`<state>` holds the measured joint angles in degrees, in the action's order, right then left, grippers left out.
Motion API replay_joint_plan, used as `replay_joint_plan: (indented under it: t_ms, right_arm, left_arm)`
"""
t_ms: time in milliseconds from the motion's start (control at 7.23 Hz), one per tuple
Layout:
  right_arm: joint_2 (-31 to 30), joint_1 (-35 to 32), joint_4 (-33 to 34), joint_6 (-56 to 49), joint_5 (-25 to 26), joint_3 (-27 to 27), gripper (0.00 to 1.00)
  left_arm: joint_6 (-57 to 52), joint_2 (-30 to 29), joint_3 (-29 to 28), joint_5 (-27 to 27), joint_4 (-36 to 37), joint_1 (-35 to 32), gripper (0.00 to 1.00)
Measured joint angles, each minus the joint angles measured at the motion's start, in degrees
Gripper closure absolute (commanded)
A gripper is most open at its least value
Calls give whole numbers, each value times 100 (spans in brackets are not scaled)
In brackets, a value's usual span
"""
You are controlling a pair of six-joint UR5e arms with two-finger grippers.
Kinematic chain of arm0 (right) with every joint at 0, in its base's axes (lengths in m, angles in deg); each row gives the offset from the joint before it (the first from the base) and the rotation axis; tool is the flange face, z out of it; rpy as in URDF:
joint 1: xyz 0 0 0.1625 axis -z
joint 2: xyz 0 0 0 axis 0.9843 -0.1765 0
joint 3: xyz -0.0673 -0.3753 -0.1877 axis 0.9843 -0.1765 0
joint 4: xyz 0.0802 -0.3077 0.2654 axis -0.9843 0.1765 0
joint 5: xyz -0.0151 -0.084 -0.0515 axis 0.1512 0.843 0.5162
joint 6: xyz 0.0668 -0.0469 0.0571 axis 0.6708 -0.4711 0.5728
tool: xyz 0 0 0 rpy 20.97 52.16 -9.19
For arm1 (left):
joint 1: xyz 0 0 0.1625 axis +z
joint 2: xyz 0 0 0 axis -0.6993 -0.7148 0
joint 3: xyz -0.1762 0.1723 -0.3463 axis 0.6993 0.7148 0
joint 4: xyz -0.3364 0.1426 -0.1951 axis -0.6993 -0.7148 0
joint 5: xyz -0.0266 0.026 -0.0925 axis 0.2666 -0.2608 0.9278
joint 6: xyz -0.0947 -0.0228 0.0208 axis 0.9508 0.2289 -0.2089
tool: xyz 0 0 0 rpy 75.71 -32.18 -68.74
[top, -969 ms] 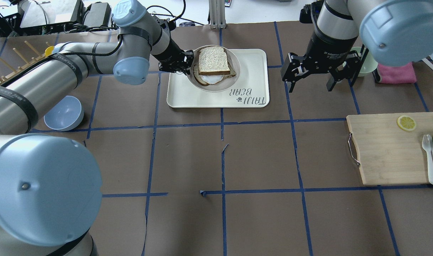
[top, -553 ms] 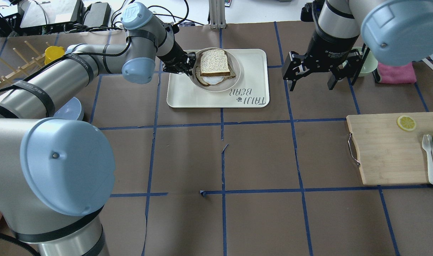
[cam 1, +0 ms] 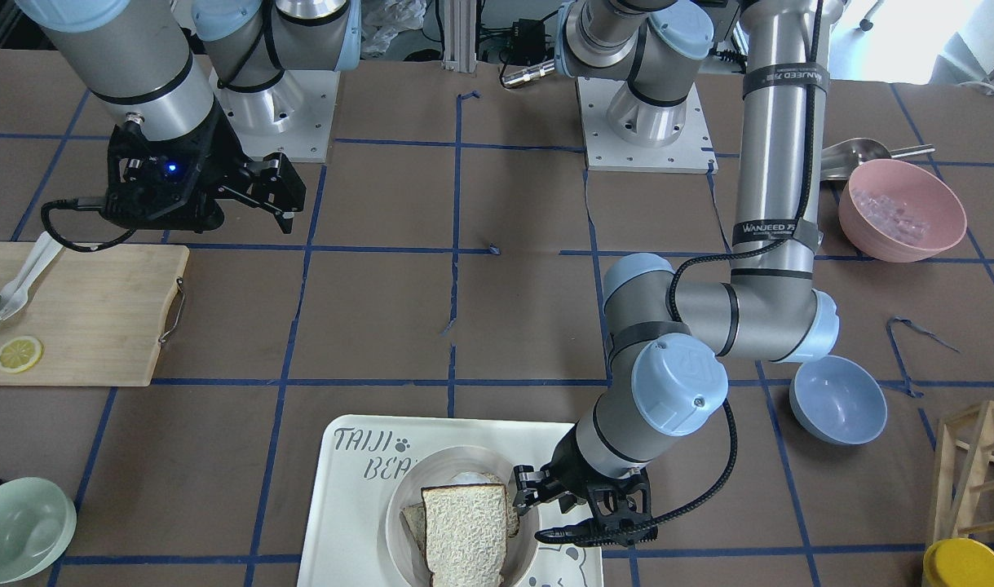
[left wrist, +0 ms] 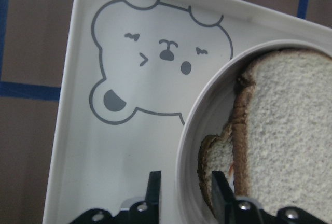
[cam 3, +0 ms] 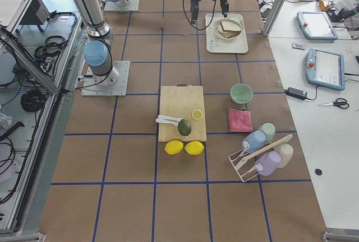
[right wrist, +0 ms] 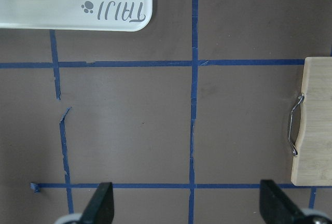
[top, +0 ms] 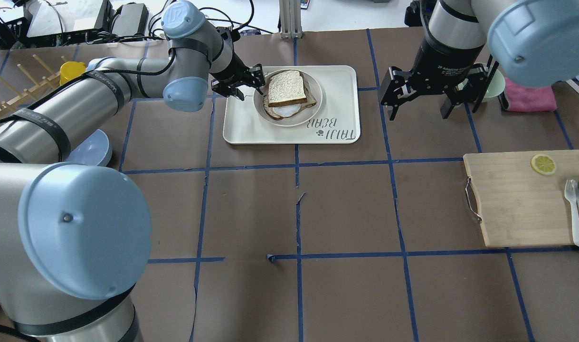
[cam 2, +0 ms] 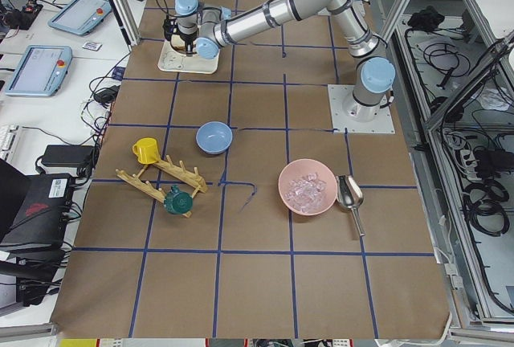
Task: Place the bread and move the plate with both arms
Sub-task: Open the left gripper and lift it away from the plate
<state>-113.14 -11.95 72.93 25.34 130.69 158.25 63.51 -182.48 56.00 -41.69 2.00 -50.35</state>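
The plain pale bread lies on top of a darker slice with egg, on the round cream plate. The plate stands on the bear-print tray. My left gripper is opening at the plate's left rim. In the left wrist view its fingertips straddle the rim, beside the bread. In the front view the gripper is at the plate's right side. My right gripper is open and empty, hovering to the right of the tray, above bare table.
A wooden cutting board with a lemon slice and white cutlery lies at the right. A blue bowl sits at the left, and a green bowl and pink cloth at the far right. A pink bowl stands near the left arm's base.
My left gripper has begun to open at the plate's rim; the plate and bread have shifted and turned slightly on the tray. The right gripper has hardly moved.
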Motion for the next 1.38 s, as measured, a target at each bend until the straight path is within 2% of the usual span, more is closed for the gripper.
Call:
replay_joint_plan:
  t_ms: [277, 692, 969, 1107, 1384]
  right_arm:
    - [-13, -5, 27, 1, 5, -5, 0]
    - [-64, -4, -11, -19, -6, 6, 0]
    - [-81, -4, 11, -29, 0, 10, 0]
    - [-84, -2, 7, -28, 6, 11, 0]
    - [-92, 2, -21, -24, -4, 10, 0]
  left_arm:
    - [-28, 765, 77, -120, -831, -55, 0]
    - [-321, 2290, 213, -166, -2719, -108, 0]
    - [-736, 3168, 452, -672, -3646, -109, 0]
    - [-983, 3506, 694, -861, -3950, -98, 0]
    - [-1257, 3971, 1015, -1042, -4081, -53, 0]
